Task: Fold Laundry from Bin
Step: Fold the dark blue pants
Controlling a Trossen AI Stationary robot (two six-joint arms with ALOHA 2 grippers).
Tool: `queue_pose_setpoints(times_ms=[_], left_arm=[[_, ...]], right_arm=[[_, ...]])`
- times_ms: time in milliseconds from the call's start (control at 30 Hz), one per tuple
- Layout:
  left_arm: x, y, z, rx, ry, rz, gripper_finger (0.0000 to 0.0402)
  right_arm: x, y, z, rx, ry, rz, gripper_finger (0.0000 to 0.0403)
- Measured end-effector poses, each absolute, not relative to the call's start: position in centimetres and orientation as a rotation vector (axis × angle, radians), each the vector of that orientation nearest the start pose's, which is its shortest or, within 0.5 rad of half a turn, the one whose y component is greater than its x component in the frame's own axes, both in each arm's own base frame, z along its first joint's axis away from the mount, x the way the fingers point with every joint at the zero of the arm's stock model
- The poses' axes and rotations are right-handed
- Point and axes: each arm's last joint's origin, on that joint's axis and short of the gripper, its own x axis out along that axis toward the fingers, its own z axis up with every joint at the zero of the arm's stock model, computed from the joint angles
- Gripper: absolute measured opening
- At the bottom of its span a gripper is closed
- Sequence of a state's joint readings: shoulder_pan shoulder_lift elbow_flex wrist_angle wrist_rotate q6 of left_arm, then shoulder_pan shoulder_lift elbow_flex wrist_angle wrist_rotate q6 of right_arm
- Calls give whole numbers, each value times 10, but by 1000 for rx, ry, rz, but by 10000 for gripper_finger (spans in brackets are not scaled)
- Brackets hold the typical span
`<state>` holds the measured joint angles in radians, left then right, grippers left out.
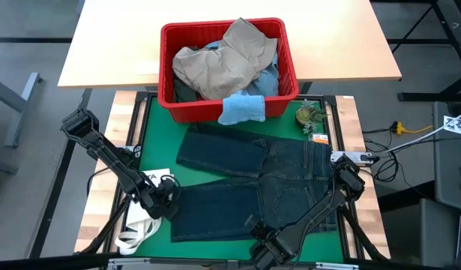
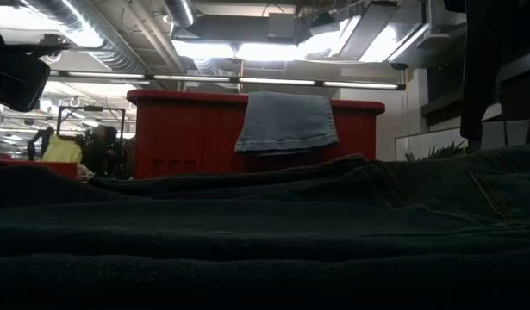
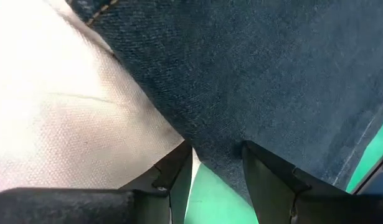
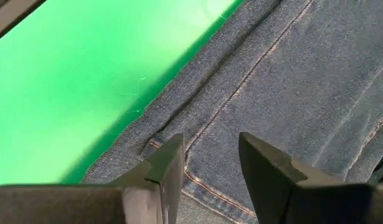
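Observation:
Dark navy jeans (image 1: 252, 180) lie spread flat on the green mat (image 1: 151, 142), legs toward the left. The red bin (image 1: 229, 67) stands at the far edge, holding khaki trousers (image 1: 223, 60). A small light blue cloth (image 1: 241, 109) hangs over its near rim. My left gripper (image 3: 216, 152) is open at the hem end of the near leg (image 1: 178, 214), green mat showing between its fingers. My right gripper (image 4: 210, 146) is open over the jeans' near edge (image 1: 271, 229), pointing down at a stitched seam (image 4: 241, 87). My left gripper stands with one finger (image 3: 179, 165) at the denim's edge beside the white bag and the other (image 3: 260, 165) on the denim side. I cannot tell whether it touches the cloth. My right gripper's fingers (image 4: 169, 158) stand over the seam near the jeans' edge. I cannot tell whether they touch.
A white tote bag (image 1: 144, 225) lies at the mat's near left corner, under the leg's hem end. A small green plant-like thing (image 1: 311, 115) and a tag sit at the mat's far right. A pale tabletop (image 1: 110, 45) lies beyond the bin.

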<state>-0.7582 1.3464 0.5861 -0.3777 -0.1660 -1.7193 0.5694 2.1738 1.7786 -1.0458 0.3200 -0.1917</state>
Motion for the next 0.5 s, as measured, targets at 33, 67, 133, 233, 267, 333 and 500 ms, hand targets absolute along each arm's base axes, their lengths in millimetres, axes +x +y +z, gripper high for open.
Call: queue_pose_setpoints(times_ms=[33,67,133,233,267,333,500], left_arm=[[163,-148,148,-1012,1112,461,135],[163,-148,148,-1018,1111,467,135],[163,-148,148,-1032,1109,478,135],[163,-148,148,-1034,1108,479,135],[163,-148,148,-1034,1108,479,135],[163,-148,148,-1034,1108,479,135],[163,-149,148,-1031,1109,476,135]], right_arm=[[368,225,188,-784,1293,332,154],[368,225,188,-784,1293,332,154],[368,225,188,-784,1293,332,154],[368,225,188,-784,1293,332,154],[368,225,188,-784,1293,332,154],[368,225,188,-783,1294,331,154],[368,225,188,-779,1296,326,154]])
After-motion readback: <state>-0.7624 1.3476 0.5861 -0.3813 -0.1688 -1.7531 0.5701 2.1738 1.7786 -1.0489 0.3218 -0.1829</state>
